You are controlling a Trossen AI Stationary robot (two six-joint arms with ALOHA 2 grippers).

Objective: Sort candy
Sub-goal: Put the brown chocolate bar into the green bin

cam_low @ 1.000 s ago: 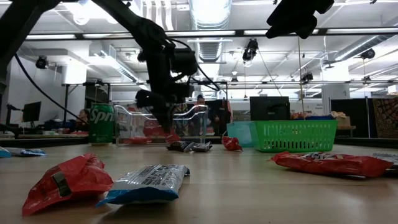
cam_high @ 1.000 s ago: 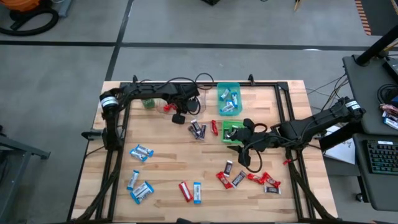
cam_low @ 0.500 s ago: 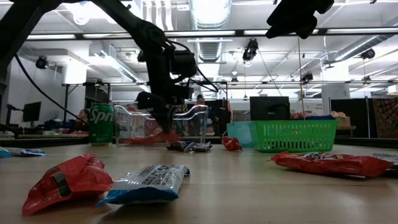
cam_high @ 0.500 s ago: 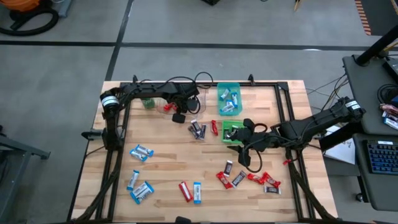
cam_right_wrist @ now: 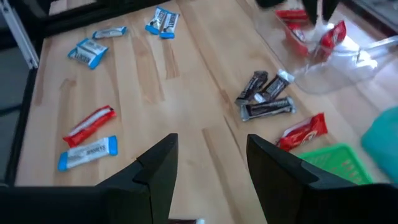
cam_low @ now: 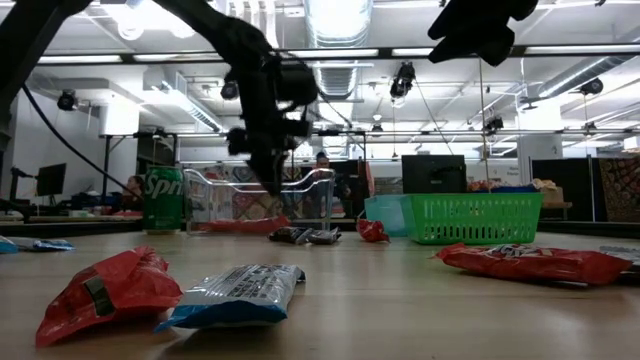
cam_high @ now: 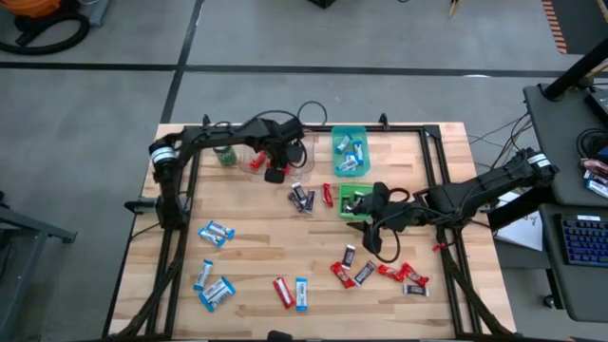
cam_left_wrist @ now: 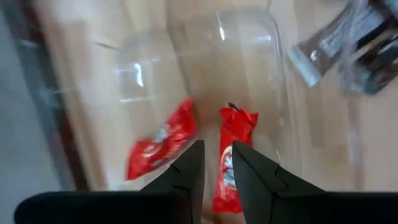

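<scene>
Wooden tabletop (cam_high: 256, 256) carries the candy in scattered groups. At its centre three dark bars (cam_high: 302, 198) lie touching; in the high view a red bar (cam_high: 328, 195) sits just beside them at three o'clock. Toward eleven o'clock stands a clear bin (cam_high: 255, 157) with two red bars (cam_left_wrist: 160, 142) lying inside, and the left gripper (cam_high: 276, 172) hangs over its edge, jaws slightly open and empty. Blue-and-white bars (cam_high: 215, 232) lie at seven o'clock, mixed red and dark ones (cam_high: 375, 273) at five. A green basket (cam_low: 468, 218) and a teal bin (cam_high: 349, 151) stand at one o'clock, a green can (cam_low: 163, 200) far left. The right gripper (cam_high: 377, 198) waits above the green basket, fingers (cam_right_wrist: 155, 163) partly open. Beyond is an office with ceiling lights.
</scene>
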